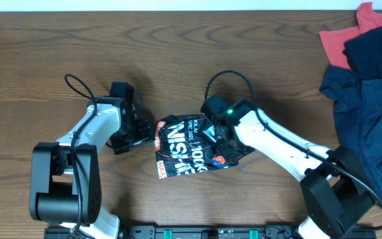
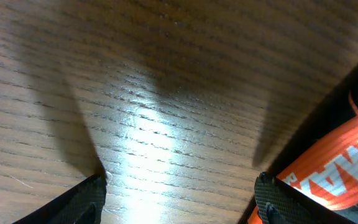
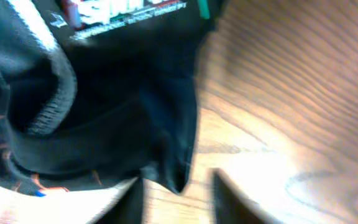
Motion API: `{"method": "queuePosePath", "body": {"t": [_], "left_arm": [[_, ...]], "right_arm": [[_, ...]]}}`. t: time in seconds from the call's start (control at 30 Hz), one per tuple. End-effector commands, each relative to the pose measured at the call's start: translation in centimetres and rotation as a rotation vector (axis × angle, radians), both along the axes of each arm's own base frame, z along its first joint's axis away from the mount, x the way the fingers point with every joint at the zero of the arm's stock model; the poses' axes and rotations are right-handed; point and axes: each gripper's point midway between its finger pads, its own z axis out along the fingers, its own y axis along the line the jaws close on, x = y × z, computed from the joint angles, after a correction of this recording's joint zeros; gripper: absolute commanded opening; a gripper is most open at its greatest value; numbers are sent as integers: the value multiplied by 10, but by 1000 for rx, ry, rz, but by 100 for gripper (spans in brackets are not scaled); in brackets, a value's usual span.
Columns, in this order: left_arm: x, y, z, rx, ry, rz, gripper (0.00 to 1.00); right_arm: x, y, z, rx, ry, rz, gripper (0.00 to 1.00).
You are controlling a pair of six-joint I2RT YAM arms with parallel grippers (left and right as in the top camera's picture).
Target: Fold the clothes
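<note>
The black T-shirt (image 1: 178, 149) lies folded into a small packet at the table's middle, white lettering and an orange strip facing up. My left gripper (image 1: 144, 136) is just left of the packet, low over the wood. In the left wrist view its jaws (image 2: 179, 196) are wide open with bare table between them, and the shirt's orange strip (image 2: 344, 171) sits beside the right finger. My right gripper (image 1: 221, 149) is over the packet's right edge. In the blurred right wrist view its jaws (image 3: 179, 199) are apart, with a corner of the black cloth (image 3: 104, 93) hanging just above the gap.
A pile of navy clothes (image 1: 370, 79) and a red garment (image 1: 340, 40) lie at the table's far right. A black rail (image 1: 204, 232) runs along the front edge between the two arm bases.
</note>
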Motion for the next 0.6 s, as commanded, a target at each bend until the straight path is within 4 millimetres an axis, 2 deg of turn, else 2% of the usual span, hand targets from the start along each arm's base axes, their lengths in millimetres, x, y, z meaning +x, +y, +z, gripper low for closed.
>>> {"method": "queuePosePath", "body": {"t": [0.0,0.13,0.2,0.27,0.33,0.37,0.4,0.5,0.57], "left_arm": [[-18,3,-14,13,65,-12,79],[-16,3,-13,12,62,-12,79],[-13,3,-9,12,55,-13,78],[-7,2,-1,9,33,-16,78],[-1,0,8,-3,-2,-19,78],[3,-4,14,-30,-25,-30,78],[5,-9,18,-56,-42,-29,78],[9,-26,30,-147,-83,-39,78],[9,-33,32,-161,-87,-55,78]], "right_arm": [[-4,1,1,8,27,-24,43],[-13,-15,6,-58,53,-62,37],[-10,-24,13,-87,20,-112,37],[-2,-24,24,-64,-35,-137,37],[11,-15,38,2,-101,-143,41],[21,-6,47,64,-141,-128,53],[27,4,54,120,-168,-106,56],[40,39,67,308,-208,-22,55],[42,50,66,358,-198,-7,54]]}}
